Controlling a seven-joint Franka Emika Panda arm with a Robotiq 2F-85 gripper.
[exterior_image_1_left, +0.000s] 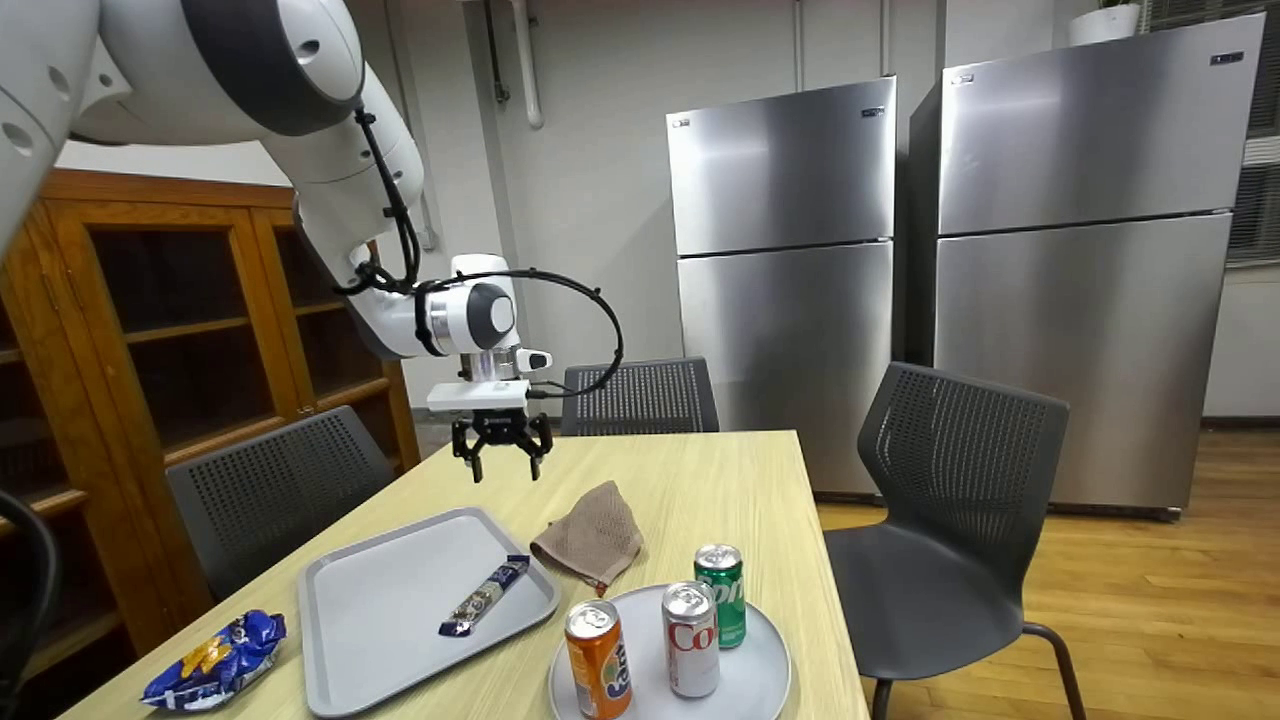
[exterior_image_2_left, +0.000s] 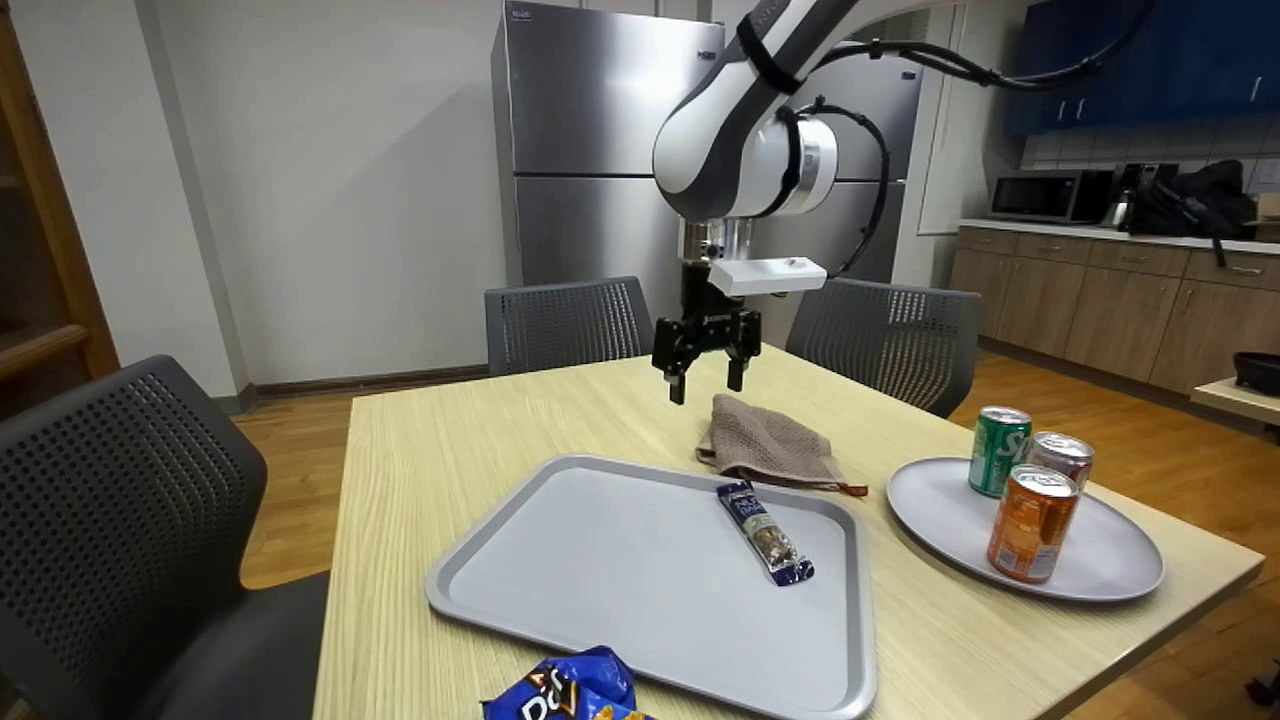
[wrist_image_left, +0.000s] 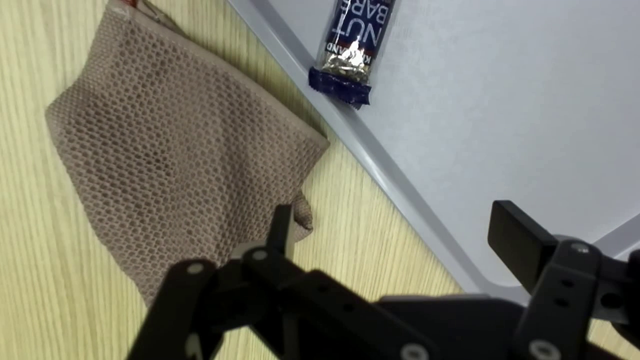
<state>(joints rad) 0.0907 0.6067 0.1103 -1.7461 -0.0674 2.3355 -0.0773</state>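
Observation:
My gripper (exterior_image_1_left: 506, 472) hangs above the table with its fingers spread wide and nothing between them. In the wrist view its left finger (wrist_image_left: 281, 227) overlaps the lower edge of a brown mesh cloth (wrist_image_left: 190, 150), while the right finger (wrist_image_left: 520, 240) shows over the grey tray (wrist_image_left: 490, 125). The gripper appears raised clear of both in both exterior views. The cloth (exterior_image_2_left: 768, 440) lies crumpled beside the tray, with a small red tag at one corner. A nut bar (exterior_image_2_left: 766, 535) in a dark blue and clear wrapper lies on the tray near its edge.
A round grey plate (exterior_image_2_left: 930, 500) carries a green can (exterior_image_2_left: 998, 452), an orange can (exterior_image_2_left: 1033, 525) and a silver can (exterior_image_1_left: 691, 640). On the tray's far side from the gripper lies a blue chip bag (exterior_image_1_left: 220, 660). Dark chairs (exterior_image_1_left: 960, 560) stand around the table.

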